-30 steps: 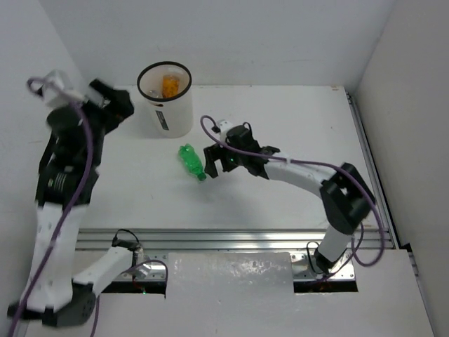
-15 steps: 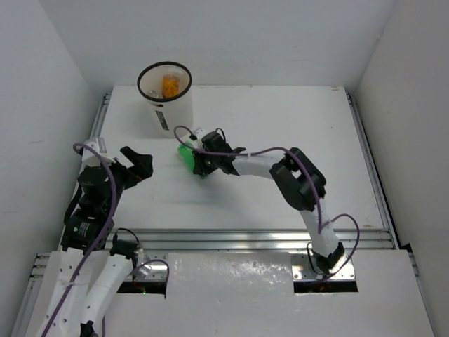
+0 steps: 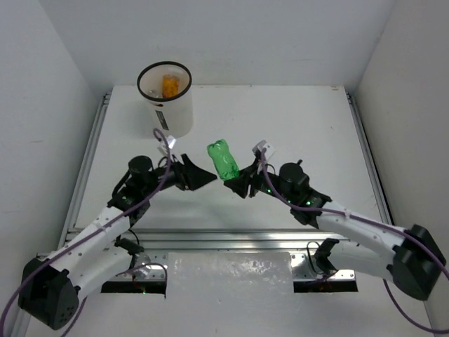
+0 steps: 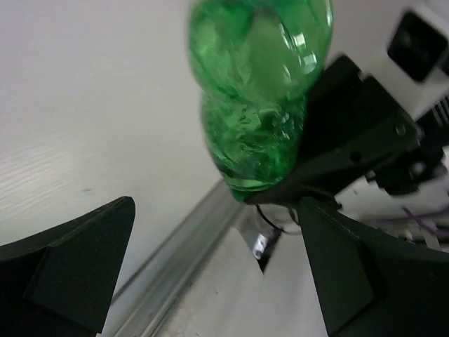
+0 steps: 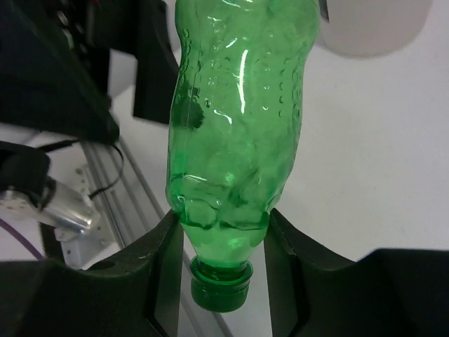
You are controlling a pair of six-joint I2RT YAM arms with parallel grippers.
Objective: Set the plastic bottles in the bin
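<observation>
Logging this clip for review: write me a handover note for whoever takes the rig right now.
The right gripper is shut on the green bottle near its cap, lifted off the table.
The left gripper is open and empty, close beside that bottle.
The bin stands back left, an orange bottle visible inside.
Done: no other bottle seen on the table.
Left: get the green bottle into the bin.

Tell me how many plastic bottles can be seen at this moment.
2 clearly. The green bottle is gripped cap-down by the right gripper, lifted between the two arms. An orange bottle lies inside the bin. More may be hidden deeper in the bin.
</observation>
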